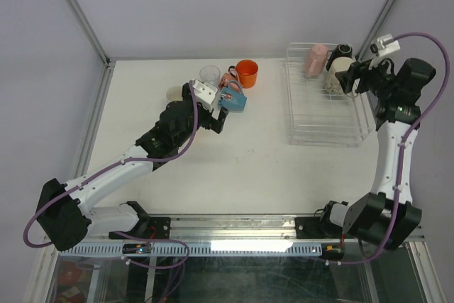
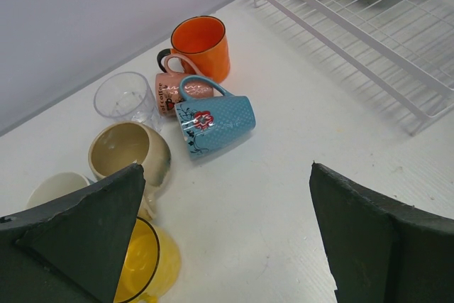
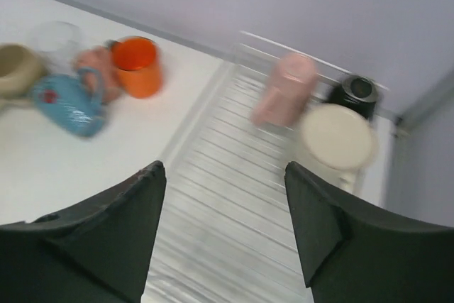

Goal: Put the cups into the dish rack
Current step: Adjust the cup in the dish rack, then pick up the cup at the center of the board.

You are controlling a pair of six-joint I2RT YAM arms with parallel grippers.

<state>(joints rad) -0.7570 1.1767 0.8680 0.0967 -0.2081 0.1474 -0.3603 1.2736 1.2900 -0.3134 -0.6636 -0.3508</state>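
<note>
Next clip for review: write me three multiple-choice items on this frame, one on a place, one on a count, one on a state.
1. Where is the glossy orange mug? A in the rack; B on the white table, outside the rack; C held in a gripper.
2. How many cups are in the clear wire dish rack? A one; B three; C six.
3. How does the textured blue mug lie? A upright; B upside down; C on its side.
Key: 1 B, it stands on the tabletop. 2 B, a pink cup, a black cup and a cream cup. 3 C, its wall rests on the table.
</note>
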